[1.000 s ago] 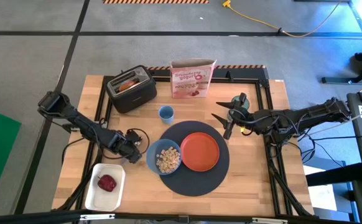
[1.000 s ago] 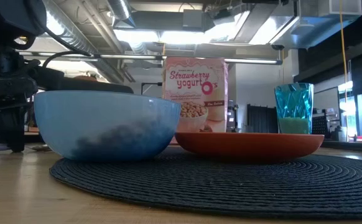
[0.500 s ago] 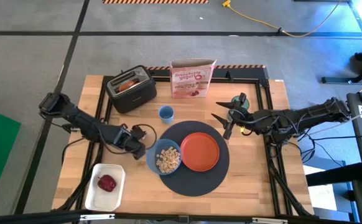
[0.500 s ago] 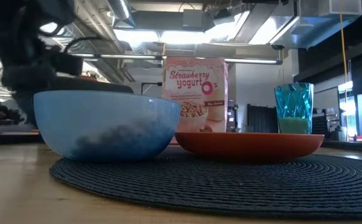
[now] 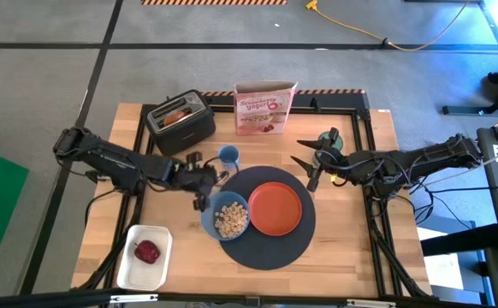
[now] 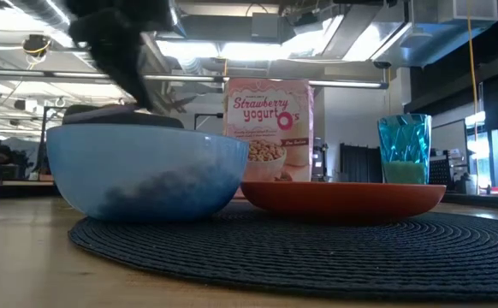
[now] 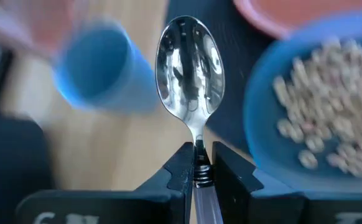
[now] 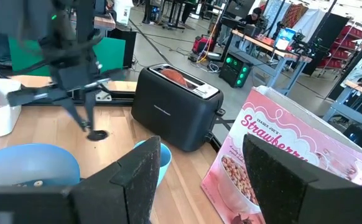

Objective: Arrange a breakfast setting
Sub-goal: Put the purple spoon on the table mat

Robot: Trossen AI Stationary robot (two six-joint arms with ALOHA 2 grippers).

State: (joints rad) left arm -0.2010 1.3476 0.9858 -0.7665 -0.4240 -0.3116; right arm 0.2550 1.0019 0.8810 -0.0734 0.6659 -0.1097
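- Just beside the rim of the blue cereal-filled bowl [image 5: 226, 217], the left gripper [image 7: 197, 163] was clamped on the neck of the shiny metal spoon [image 7: 190, 67], bowl end forward.
- The spoon was held above bare wood, between the small blue cup [image 5: 228, 156] and the large round dark-grey woven mat [image 5: 270, 248].
- Spoon placement was judged to be the step in hand; a lowering beside the bowl, then release, would be required.
- The right gripper [image 5: 311, 162] was parked, about half open, near the orange round plate [image 5: 275, 208].
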